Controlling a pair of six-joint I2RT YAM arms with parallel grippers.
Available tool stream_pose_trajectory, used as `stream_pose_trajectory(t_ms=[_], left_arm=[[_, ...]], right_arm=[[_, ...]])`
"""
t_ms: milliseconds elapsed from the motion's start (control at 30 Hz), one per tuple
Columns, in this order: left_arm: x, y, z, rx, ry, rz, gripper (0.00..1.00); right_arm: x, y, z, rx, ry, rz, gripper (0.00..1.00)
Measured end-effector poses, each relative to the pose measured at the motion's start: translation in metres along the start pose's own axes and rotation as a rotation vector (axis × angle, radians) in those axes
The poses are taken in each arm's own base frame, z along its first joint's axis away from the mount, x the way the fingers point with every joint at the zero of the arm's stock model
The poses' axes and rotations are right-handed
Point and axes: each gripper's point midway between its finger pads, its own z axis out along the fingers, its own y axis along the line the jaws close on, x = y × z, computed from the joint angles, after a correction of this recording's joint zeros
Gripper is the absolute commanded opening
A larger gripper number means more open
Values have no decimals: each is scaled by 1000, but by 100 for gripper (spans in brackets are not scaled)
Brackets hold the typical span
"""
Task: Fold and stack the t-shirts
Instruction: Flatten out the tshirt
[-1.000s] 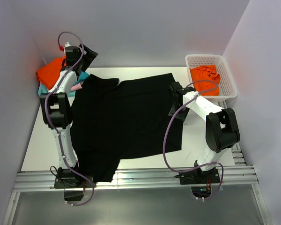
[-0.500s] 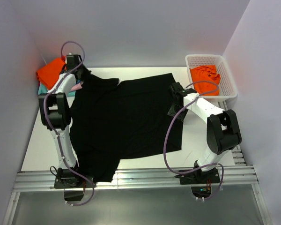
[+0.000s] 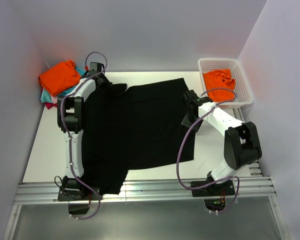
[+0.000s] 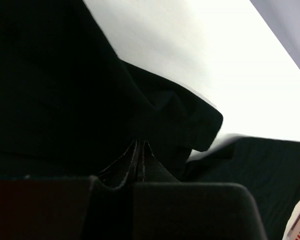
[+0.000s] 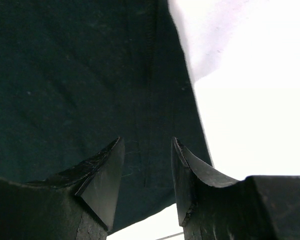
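Black shirt (image 3: pixel 140 125) spread flat across bench (image 3: pixel 42 155) | my left tool (image 4: pixel 140 152) clamped shut on its bunched far-left corner | my right tool (image 5: pixel 147 150) half open over its right hem, nothing between the jaws | folded orange shirt (image 3: pixel 60 76) far left, on a small pile | crumpled orange shirt (image 3: pixel 219 80) in basket (image 3: pixel 246 87)

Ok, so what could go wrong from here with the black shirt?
The left claw pinches only a thin fold of sleeve on the black t-shirt, so it may slip out on lifting. The right claw is open over the hem, gripping nothing; a pull from the left alone could drag and bunch the cloth.
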Motion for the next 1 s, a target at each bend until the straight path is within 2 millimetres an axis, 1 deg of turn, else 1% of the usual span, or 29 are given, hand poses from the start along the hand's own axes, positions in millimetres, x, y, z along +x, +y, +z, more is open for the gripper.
stream_pose_trajectory(t_ms=[133,400,533,700,1000], left_arm=[[1,-2,0,-7,-3,0,0],[-5,14,0,-74,-29,-11,0],[-3,18,1,-90,-24,-11,0],[4,26,9,-108,-7,-13,0],[2,26,12,-114,-14,-15,0]], right_arm=[[2,-5,0,15,-4,-2,50],[3,-7,1,21,-1,0,50],[3,-7,1,21,-1,0,50],[3,-7,2,24,-1,-1,50],[3,-7,6,45,14,-7,50]])
